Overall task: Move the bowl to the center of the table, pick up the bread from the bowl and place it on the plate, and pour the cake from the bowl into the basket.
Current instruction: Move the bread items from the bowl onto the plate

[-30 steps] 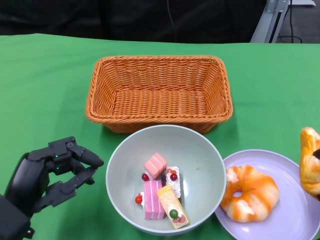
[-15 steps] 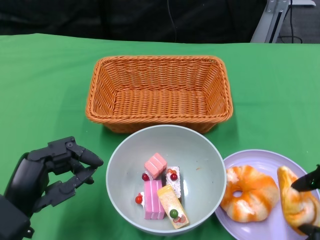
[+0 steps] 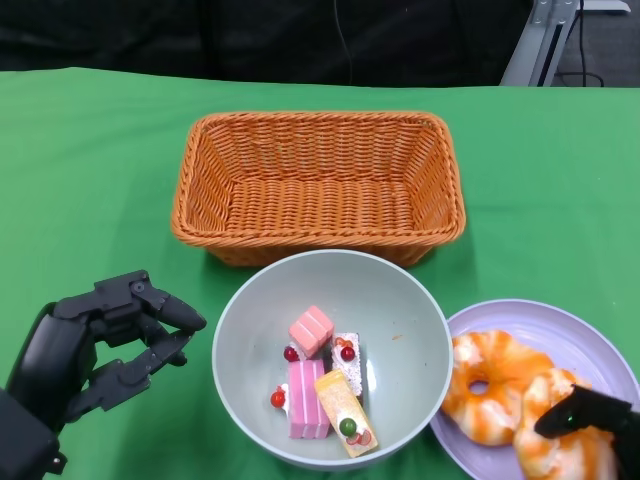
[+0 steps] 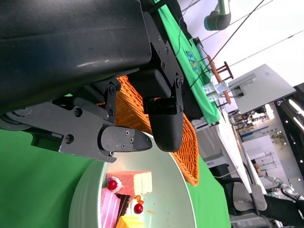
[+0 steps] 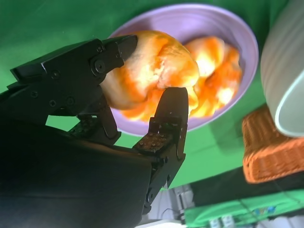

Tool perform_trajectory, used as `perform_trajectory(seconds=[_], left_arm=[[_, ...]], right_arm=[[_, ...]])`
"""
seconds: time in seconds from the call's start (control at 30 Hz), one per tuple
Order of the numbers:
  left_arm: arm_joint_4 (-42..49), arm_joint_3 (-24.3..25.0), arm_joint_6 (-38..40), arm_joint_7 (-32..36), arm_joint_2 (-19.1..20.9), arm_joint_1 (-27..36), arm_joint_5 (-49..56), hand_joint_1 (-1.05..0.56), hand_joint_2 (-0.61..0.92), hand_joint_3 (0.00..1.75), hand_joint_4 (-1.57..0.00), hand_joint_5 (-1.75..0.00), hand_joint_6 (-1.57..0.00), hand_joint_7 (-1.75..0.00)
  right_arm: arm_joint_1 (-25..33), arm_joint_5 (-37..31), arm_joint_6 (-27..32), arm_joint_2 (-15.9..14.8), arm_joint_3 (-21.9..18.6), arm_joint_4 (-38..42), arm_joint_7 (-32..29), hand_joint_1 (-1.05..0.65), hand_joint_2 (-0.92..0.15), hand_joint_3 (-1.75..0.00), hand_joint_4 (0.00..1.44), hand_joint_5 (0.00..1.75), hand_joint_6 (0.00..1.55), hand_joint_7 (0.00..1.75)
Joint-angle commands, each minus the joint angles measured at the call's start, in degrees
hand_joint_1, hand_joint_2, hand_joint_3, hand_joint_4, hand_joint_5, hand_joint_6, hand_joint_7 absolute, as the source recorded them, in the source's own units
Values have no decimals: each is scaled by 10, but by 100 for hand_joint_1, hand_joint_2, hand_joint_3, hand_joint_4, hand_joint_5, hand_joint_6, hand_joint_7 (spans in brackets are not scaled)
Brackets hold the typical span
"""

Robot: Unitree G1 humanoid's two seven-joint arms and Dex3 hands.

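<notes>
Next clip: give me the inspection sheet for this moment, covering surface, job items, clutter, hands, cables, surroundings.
Surface: green cloth over the table.
Job items: empty wicker basket; grey bowl holding cake pieces; purple plate carrying a ring-shaped bread.
Clutter: nothing seen.
Hands: right hand holds a second bread low over the plate; left hand empty, beside the bowl.
Cables: dark cable behind the table.
Surroundings: metal frame, dark backdrop.

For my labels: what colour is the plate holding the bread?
Light purple; the plate shows best in the head view.
</notes>
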Motion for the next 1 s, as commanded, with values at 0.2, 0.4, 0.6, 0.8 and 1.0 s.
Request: perform_trajectory(seconds=[0.2,0.4,0.6,0.8,1.0], left_arm=[[-1,6,-3,2,11,-1,2,-10,92,30,-77,-134,-81,-99],[4,6,-9,-2,11,-3,-3,-10,92,30,-78,-134,-81,-99],[0,5,-2,-1,10,0,-4,-11,92,29,-78,-133,-81,-99],[2,6,-3,-2,11,0,-5,-11,92,28,-78,-133,-82,-99],[-4,5,4,-5,13,2,-8,-10,92,29,-78,-133,-81,-98]], right_arm=[[-30,-26,33,-19,27,63,-6,-12,-92,-12,67,172,106,36],[-46,-29,41,-25,38,90,-22,-12,-92,-9,71,169,105,34],[-43,-32,40,-32,42,75,-31,-15,-92,-3,74,169,106,26],[-25,-66,88,-32,48,5,15,-24,-91,0,59,125,86,1],[-6,-121,158,-24,57,-119,122,-45,-92,-4,62,46,46,0]])
